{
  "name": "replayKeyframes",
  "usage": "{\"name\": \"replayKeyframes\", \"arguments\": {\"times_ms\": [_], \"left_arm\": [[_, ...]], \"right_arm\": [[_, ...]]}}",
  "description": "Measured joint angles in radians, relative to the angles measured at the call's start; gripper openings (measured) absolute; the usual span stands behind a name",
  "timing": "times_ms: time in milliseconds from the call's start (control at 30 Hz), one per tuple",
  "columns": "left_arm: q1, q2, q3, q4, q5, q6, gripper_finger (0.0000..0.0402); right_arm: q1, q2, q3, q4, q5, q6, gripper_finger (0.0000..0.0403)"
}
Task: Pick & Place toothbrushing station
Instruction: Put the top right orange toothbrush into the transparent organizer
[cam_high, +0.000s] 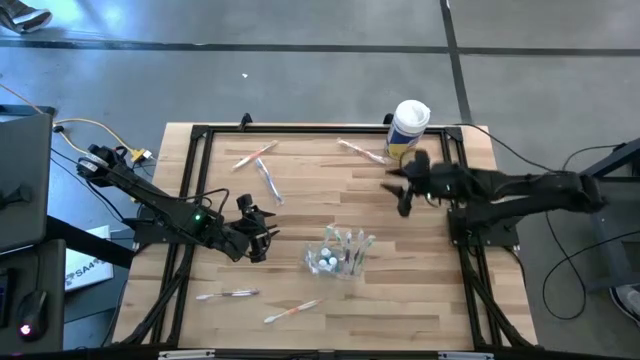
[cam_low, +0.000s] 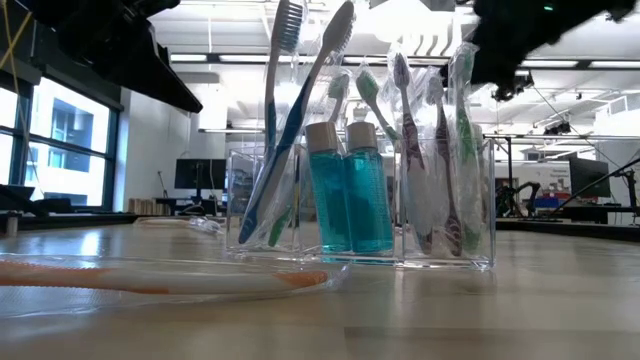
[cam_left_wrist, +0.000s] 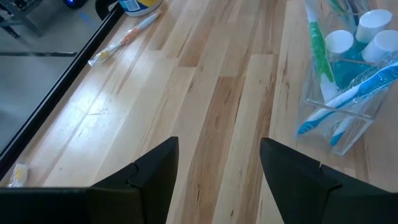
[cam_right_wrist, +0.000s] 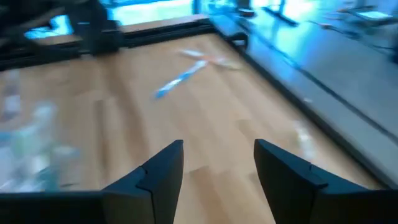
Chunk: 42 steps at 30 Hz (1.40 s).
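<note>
Toothbrushing station (cam_high: 340, 252) is standing upright on table (cam_high: 420, 290), ahead of left gripper (cam_high: 262, 236), fingers spread, holding nothing. Right gripper (cam_high: 400, 187) is hovering well apart from station, fingers spread, empty.

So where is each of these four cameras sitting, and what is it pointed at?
High view: overhead, looking down at a slant on the table; shows both arms, left claw and right claw.
Low view: at tabletop height, facing the toothbrushing station; dark arm parts overhead.
Left wrist view: on the left arm, looking past its open claw at the station.
Right wrist view: on the right arm, past its open claw across the boards.
Three views share the station.
</note>
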Motion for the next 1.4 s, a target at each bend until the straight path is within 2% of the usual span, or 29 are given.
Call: {"name": "replayKeyframes", "arguments": {"times_ms": [133, 333, 600, 667, 933, 1200, 1400], "left_arm": [[0.000, 0.000, 0.000, 0.000, 0.000, 0.000, 0.0223], [0.000, 0.000, 0.000, 0.000, 0.000, 0.000, 0.0223], [0.000, 0.000, 0.000, -0.001, 0.000, 0.000, 0.0223], [0.000, 0.000, 0.000, -0.001, 0.003, 0.000, 0.0223], [0.000, 0.000, 0.000, -0.025, 0.012, -0.008, 0.0223], [0.000, 0.000, 0.000, -0.054, 0.014, -0.030, 0.0223], [0.000, 0.000, 0.000, -0.054, 0.015, -0.033, 0.0223]], "right_arm": [[-0.158, 0.079, 0.119, -0.110, -0.082, -0.033, 0.0189], [-0.351, 0.243, 0.248, -0.124, -0.223, -0.081, 0.0189], [-0.520, 0.550, 0.414, -0.123, -0.338, -0.112, 0.0189], [-0.550, 0.619, 0.444, -0.122, -0.340, -0.114, 0.0189], [-0.600, 0.826, 0.498, -0.111, -0.333, -0.216, 0.0189], [-0.606, 0.915, 0.499, -0.095, -0.333, -0.225, 0.0189], [-0.606, 0.967, 0.499, -0.075, -0.277, -0.246, 0.0189]]}}
